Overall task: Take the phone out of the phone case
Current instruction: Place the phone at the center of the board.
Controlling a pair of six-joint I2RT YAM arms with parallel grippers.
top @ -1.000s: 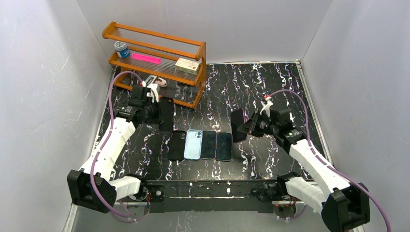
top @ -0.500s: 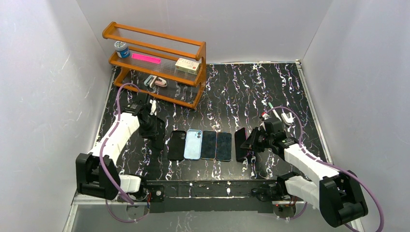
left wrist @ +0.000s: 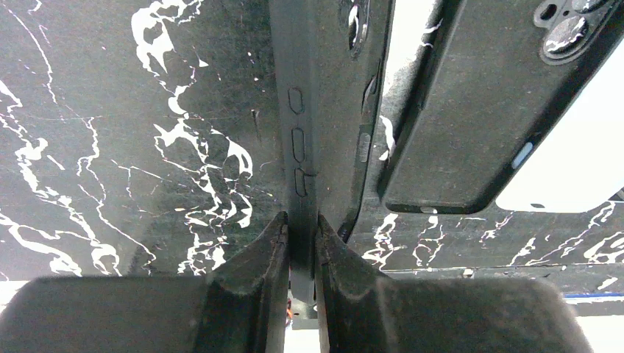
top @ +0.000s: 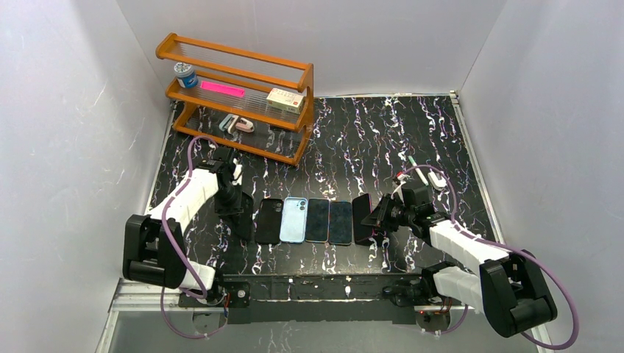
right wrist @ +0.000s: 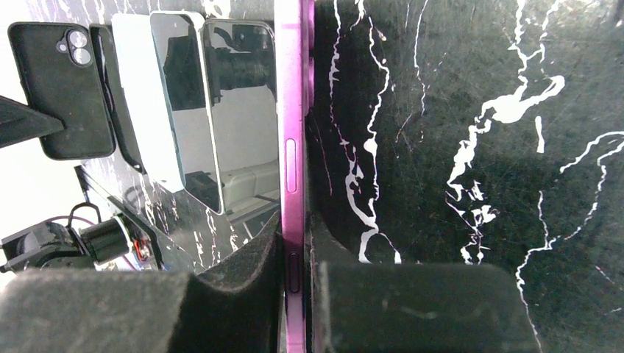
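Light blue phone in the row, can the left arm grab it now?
Probably not yet: the left gripper is shut on an upright black case. The light blue phone lies near, just past a flat black case, so only the full jaws hinder it.

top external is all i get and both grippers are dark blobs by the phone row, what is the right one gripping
Observer: The right wrist view shows the right gripper shut on the thin edge of a purple phone. The phone is bare, with no case on it, and its side buttons face the camera.
Operator: ok and the left one
Observer: The left wrist view shows the left gripper shut on the edge of a black case. The case is turned on edge over the table, and the button shapes along its side show.
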